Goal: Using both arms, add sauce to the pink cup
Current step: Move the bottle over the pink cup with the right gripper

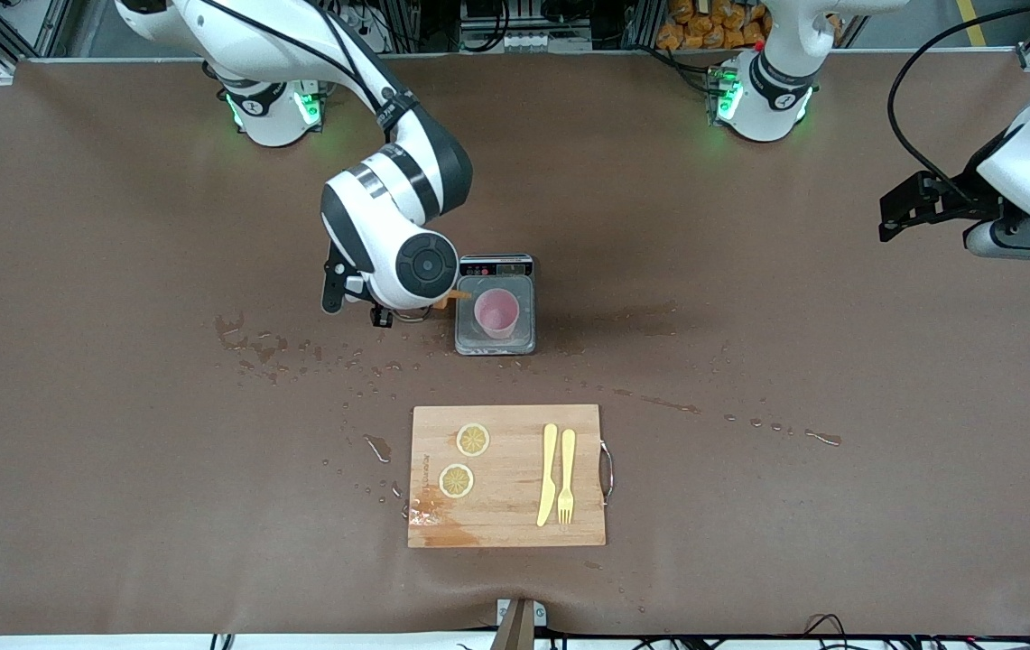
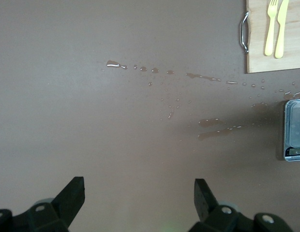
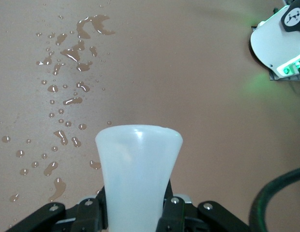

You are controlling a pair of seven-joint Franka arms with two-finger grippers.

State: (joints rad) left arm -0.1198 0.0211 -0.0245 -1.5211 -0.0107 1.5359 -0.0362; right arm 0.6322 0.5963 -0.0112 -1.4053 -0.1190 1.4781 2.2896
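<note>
The right tool (image 3: 135, 212) grips the sauce bottle (image 3: 138, 174), tipped sideways with its orange nozzle (image 1: 459, 294) at the rim of the pink cup (image 1: 496, 312). The cup stands on a small scale (image 1: 496, 343) near the middle of the counter (image 1: 117, 451). The left tool (image 2: 140, 200) waits with fingers spread wide over the counter's edge at the left arm's end.

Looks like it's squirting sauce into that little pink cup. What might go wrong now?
The right hand holds the sauce bottle tipped sideways, its orange nozzle only at the pink cup rim, so sauce could miss onto the scale. A nudge could topple the light cup. The left hand waits open, far off, not steadying it.
</note>
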